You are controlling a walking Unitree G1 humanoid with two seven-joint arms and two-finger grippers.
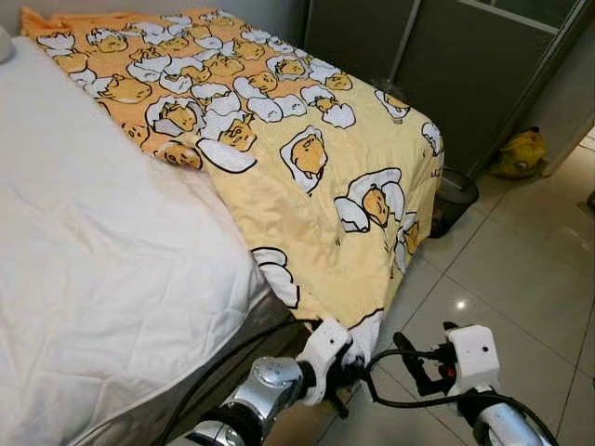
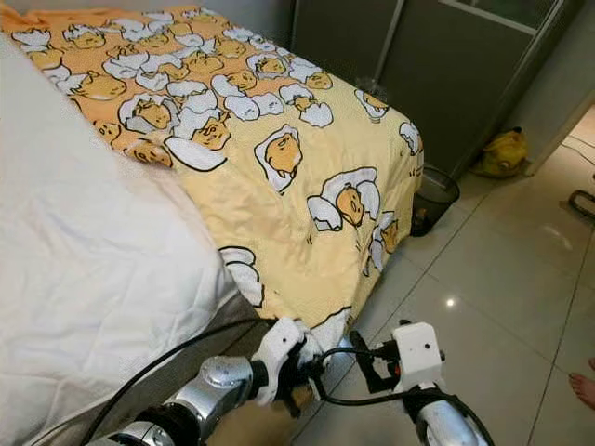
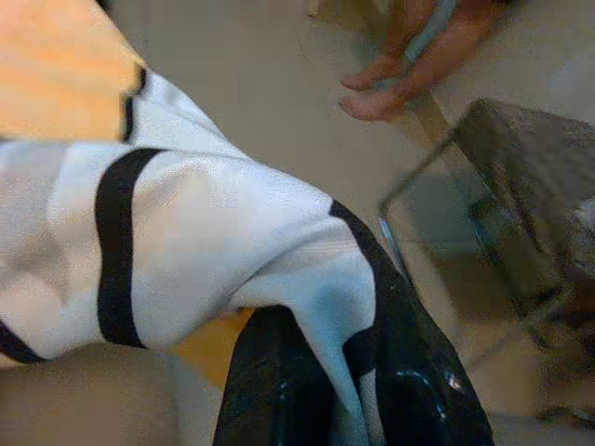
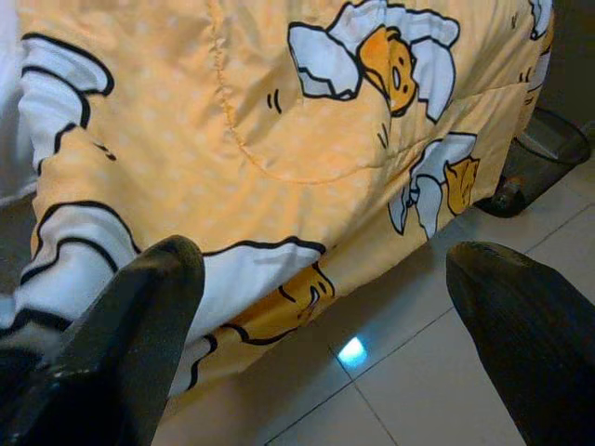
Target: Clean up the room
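A yellow-orange quilt (image 1: 307, 158) printed with cartoon eggs covers the far part of the bed and hangs over its foot end. Bare white sheet (image 1: 93, 251) covers the near part. My left gripper (image 1: 346, 360) is low at the bed's foot corner, shut on the quilt's white, black-lined corner (image 3: 232, 251); the cloth runs between its black fingers (image 3: 270, 390). My right gripper (image 1: 410, 360) hovers just to the right of it above the tiles, open, with the hanging quilt (image 4: 279, 139) in front of its spread fingers (image 4: 139, 316).
A black mesh bin (image 1: 454, 197) stands on the tiled floor by the bed's far corner. Dark wardrobe doors (image 1: 446, 56) and a yellow bag (image 1: 521, 153) lie beyond. A person's bare foot (image 2: 584, 388) is at the right edge.
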